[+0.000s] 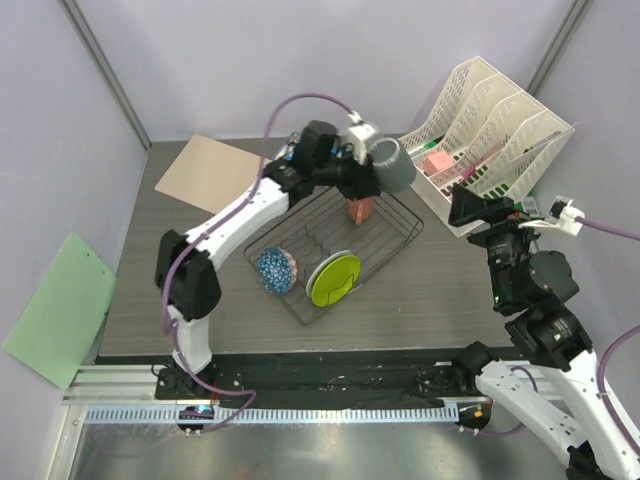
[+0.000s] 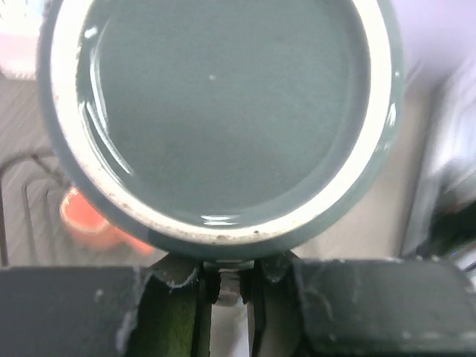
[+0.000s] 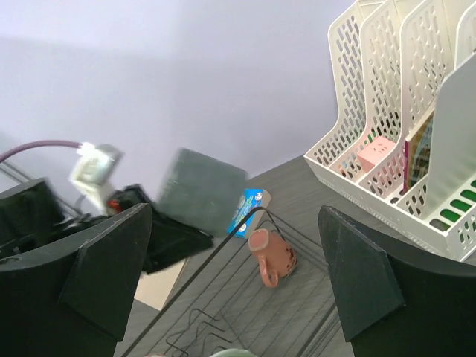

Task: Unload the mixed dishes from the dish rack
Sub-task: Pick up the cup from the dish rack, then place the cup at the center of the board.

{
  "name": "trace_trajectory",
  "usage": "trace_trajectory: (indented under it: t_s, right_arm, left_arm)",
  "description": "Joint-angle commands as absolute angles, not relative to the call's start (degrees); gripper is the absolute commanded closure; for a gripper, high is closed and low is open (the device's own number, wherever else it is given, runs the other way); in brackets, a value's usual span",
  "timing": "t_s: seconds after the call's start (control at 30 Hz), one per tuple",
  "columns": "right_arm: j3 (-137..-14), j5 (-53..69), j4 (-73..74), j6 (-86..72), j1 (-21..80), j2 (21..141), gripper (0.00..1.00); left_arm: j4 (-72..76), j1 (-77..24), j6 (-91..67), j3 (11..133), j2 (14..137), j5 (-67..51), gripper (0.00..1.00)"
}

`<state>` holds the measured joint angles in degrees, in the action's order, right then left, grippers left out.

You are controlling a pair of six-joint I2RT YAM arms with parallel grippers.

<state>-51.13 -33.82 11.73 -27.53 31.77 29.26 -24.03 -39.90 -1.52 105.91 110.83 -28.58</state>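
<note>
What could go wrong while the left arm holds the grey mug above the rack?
1. The left pincer grips the grey mug only by a narrow part at its side; the mug may swing or slip and fall on the salmon-pink cup in the dish rack below.
2. The white file organiser stands close on the right; a move that way could hit it.
</note>
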Motion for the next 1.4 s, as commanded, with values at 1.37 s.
trace_trajectory:
  t_s: [1.37]
  right_arm:
    - [-57.4, -0.8, -17.8, -37.4, 31.9, 63.4, 0.18]
  left_arm:
    - [88.7, -30.8, -105.1, 56.3, 90.9, -46.1, 0.99]
